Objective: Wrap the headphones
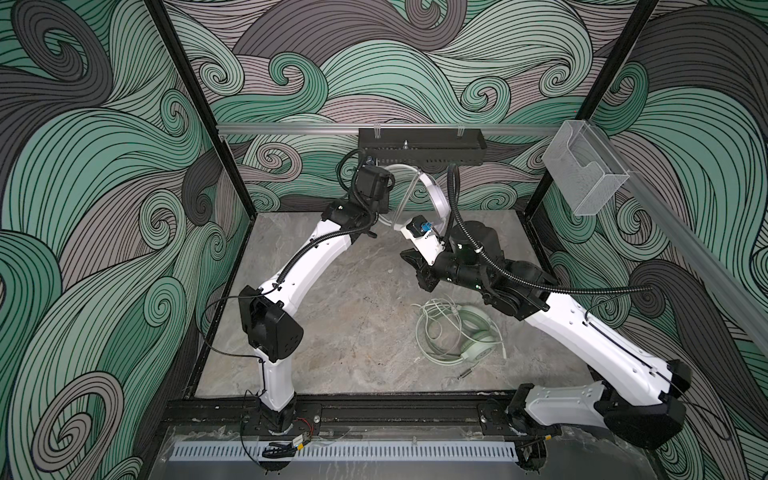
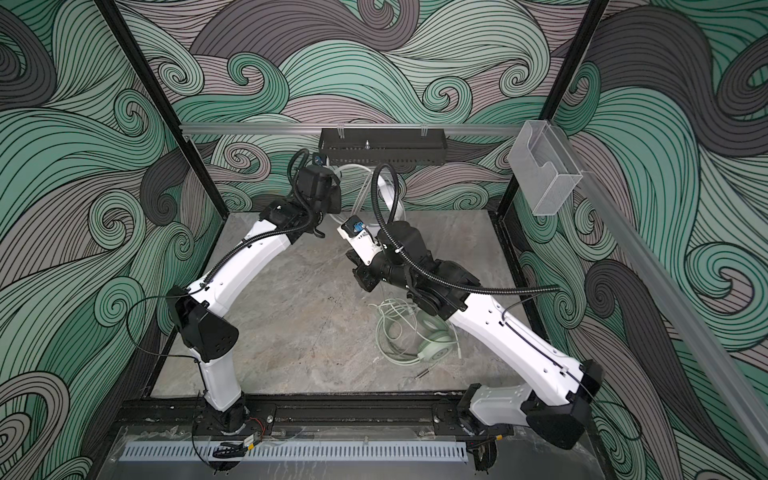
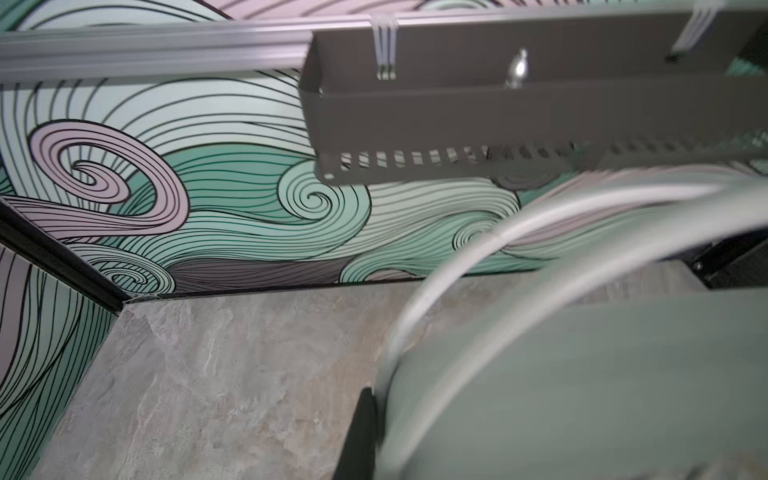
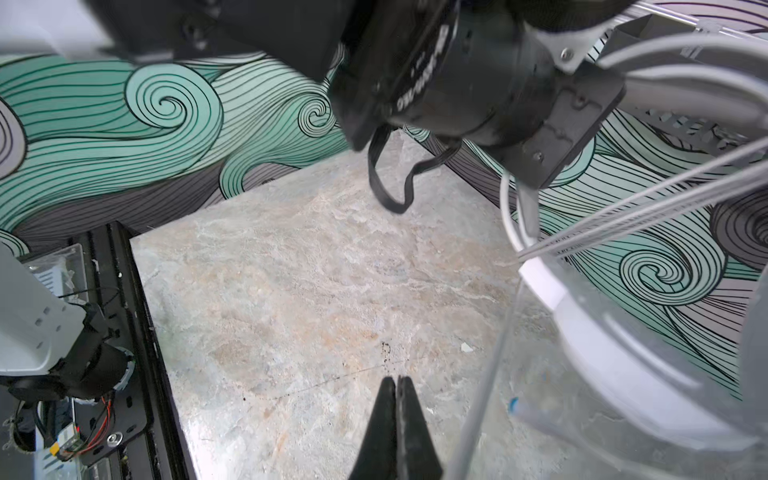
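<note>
The mint green headphones [image 1: 473, 332] lie on the table right of centre, their thin cable [image 1: 428, 328] in loose loops beside them and its plug [image 1: 463, 374] toward the front. The white headphones [image 1: 438, 195] hang in the air near the back wall, below the black basket. My left gripper [image 3: 374, 395] is shut on them; one black finger [image 3: 361, 432] presses against the pale earcup [image 3: 582, 374], which hides the other. Cable strands [image 4: 648, 208] stretch taut across the white headband [image 4: 582, 316]. My right gripper [image 4: 397, 384] hovers just in front, shut, with nothing seen between its fingertips.
A black slotted basket [image 1: 419, 145] hangs from the metal rail [image 1: 291, 129] on the back wall. A silver-grey mesh holder [image 1: 582, 170] is fixed to the right rail. Patterned walls enclose the grey stone table [image 1: 332, 332] on three sides.
</note>
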{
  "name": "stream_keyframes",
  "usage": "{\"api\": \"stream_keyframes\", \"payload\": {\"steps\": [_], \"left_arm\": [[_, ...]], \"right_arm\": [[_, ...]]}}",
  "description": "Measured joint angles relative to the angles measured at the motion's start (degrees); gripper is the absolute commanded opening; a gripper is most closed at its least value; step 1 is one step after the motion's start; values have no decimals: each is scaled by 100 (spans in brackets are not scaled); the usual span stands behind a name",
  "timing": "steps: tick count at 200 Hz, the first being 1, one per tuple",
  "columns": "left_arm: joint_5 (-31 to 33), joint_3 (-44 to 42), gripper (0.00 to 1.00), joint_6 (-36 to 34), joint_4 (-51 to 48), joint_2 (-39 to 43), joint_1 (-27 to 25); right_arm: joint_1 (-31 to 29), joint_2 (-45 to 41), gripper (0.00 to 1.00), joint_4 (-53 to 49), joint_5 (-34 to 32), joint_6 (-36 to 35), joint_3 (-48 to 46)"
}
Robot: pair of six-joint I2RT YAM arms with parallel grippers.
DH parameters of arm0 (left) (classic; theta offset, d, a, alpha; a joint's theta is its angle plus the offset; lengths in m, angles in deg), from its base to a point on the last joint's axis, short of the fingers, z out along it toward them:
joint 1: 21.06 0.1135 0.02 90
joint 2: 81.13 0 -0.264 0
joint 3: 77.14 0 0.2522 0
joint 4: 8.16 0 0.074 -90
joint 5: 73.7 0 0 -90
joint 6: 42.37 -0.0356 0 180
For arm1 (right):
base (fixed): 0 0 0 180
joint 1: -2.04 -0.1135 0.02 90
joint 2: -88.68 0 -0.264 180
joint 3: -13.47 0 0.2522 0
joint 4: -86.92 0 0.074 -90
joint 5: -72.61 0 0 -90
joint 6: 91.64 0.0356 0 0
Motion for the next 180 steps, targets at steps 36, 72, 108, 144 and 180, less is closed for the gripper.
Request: {"api": "stream_keyframes", "payload": {"steps": [36, 72, 108, 144, 180], "left_arm": [[-20, -1316, 0, -732, 404, 837, -114], [-35, -2116, 0, -1224, 479, 1657, -151], [-35, -2269, 0, -1115, 299, 1851, -227], [-55, -1998, 0, -520, -190, 1652, -269], [-275, -1615, 0, 133, -601, 1403, -280]], "right_arm": [[280, 50, 0, -249, 9, -101, 160], [476, 31, 0, -280, 15, -348, 175], [299, 7, 0, -280, 181, -546, 201], [-166, 35, 0, -382, 254, -678, 358], [-369, 85, 0, -358, 391, -632, 411]]}}
